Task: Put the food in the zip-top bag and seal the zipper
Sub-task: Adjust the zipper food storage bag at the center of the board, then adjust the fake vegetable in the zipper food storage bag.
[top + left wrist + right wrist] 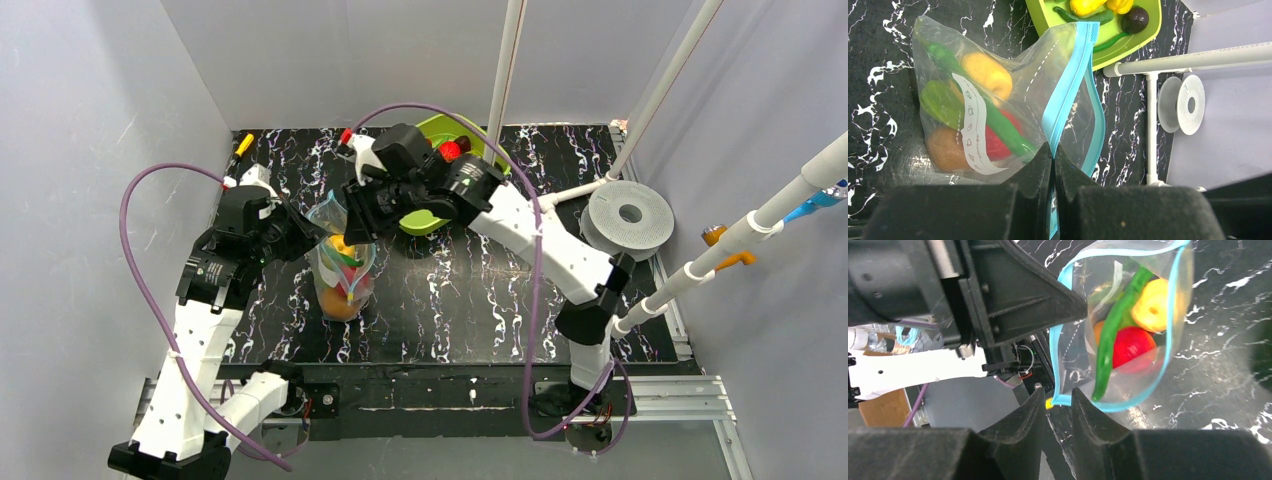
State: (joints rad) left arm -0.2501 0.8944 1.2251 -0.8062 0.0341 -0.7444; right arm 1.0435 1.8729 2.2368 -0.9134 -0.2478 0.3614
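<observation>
The zip-top bag (pixel 342 270) stands on the black marbled table with its mouth up, and holds several pieces of food: a red one (pixel 1134 346), a yellow one (pixel 1153 305), a long green one (pixel 1109 347) and an orange one (pixel 945 147). My left gripper (pixel 1053 150) is shut on the blue-teal zipper (pixel 1068 95) strip at one side of the mouth. At the bag's mouth, my right gripper (pixel 1057 395) is part open and empty, away from the small yellow tab. The mouth gapes open between the two strips.
The lime-green tray (pixel 428 222) lies just behind the bag, under the right arm, with more food on it (pixel 1085 6). A grey spool (pixel 630 215) and white poles (pixel 505 70) stand at the right. A small yellow piece (pixel 244 143) lies at the far left corner.
</observation>
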